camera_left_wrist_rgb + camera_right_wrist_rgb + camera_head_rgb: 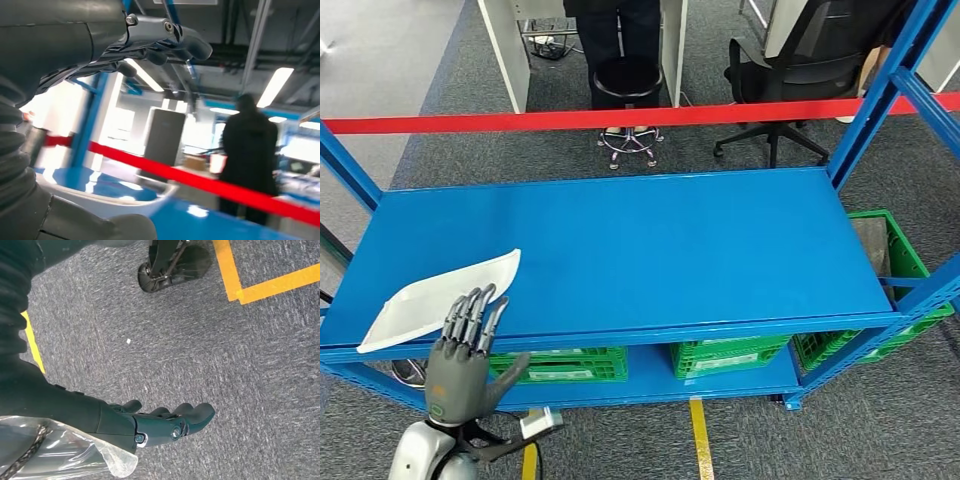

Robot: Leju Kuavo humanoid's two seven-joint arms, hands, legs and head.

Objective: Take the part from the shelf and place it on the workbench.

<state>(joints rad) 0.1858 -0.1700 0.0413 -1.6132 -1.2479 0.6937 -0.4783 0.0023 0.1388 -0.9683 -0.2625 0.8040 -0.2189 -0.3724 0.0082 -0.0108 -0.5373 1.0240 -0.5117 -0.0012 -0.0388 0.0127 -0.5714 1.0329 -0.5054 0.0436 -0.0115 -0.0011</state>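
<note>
The shelf (pixel 637 250) is blue painted metal, smooth with a soft sheen. On it lies a white part (pixel 441 297), smooth and matt, plastic by its look. Under the shelf, green plastic crates (pixel 727 353) have latticed walls. The floor (pixel 893 420) is rough grey carpet.

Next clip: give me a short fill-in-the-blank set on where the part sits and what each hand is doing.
1. The white part lies on the blue shelf, near its ____ end as the robot sees it.
2. The left hand reaches toward the part with its fingers ____.
3. The right hand hangs over grey ____, holding nothing.
4. Green ____ sit on the shelf level below.

Missing words: left; apart; carpet; crates
</note>
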